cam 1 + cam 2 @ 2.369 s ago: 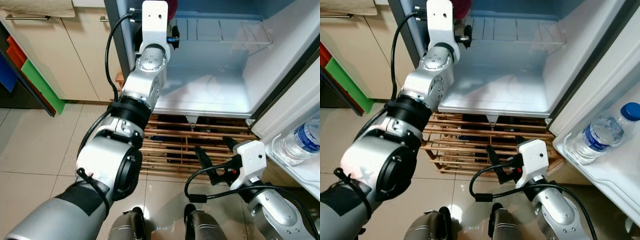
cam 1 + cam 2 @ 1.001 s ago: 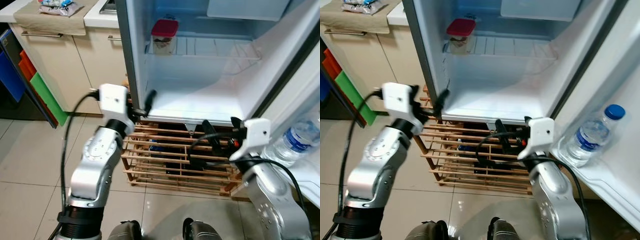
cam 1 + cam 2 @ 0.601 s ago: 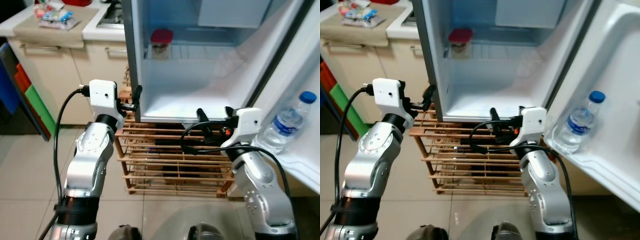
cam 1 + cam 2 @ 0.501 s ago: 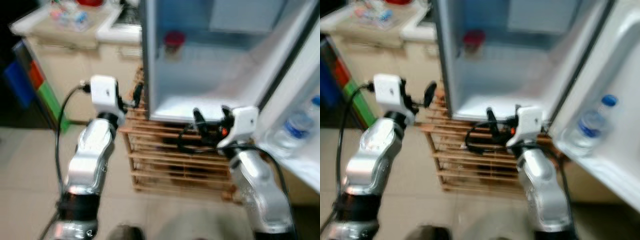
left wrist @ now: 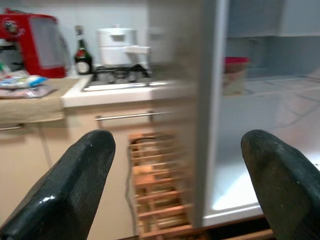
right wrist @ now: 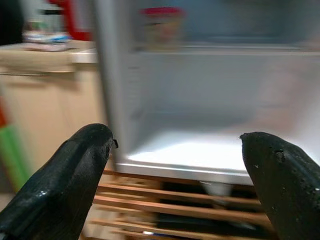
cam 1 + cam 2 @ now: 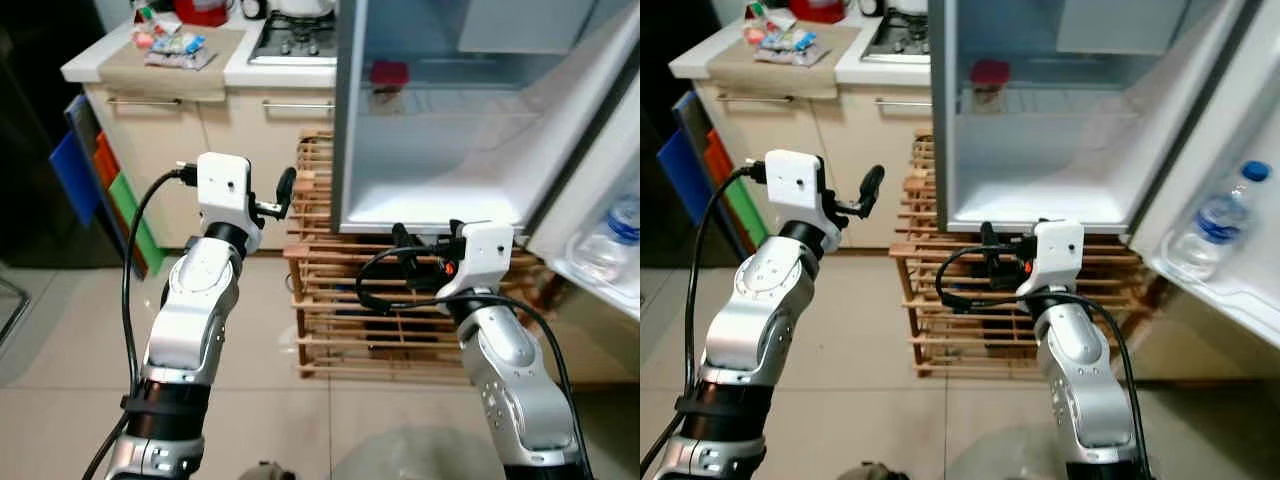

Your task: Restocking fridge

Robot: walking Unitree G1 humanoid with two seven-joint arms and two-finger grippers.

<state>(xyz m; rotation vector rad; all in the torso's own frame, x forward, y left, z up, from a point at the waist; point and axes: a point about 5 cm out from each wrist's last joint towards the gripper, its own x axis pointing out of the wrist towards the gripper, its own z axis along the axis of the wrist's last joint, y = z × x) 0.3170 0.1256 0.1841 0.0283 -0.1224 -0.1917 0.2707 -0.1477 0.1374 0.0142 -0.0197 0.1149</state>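
Fridge (image 7: pixel 440 150) stands open above a wooden rack (image 7: pixel 340 310), farther from the camera than a second ago, since the robot has backed away and the view now takes in more floor. A red-lidded jar (image 7: pixel 388 78) sits on its wire shelf, where the left gripper was reaching earlier. A bottle (image 7: pixel 1220 222) stands in the door tray (image 7: pixel 1230 290). The left gripper (image 7: pixel 286 190) now hangs released and empty outside the fridge, beside its left wall. The right gripper (image 7: pixel 425 245), fingers spread and empty, hovers just below the fridge's front edge. Packets (image 7: pixel 168 42) lie on the bench (image 7: pixel 150 70) by a hob (image 7: pixel 300 35).
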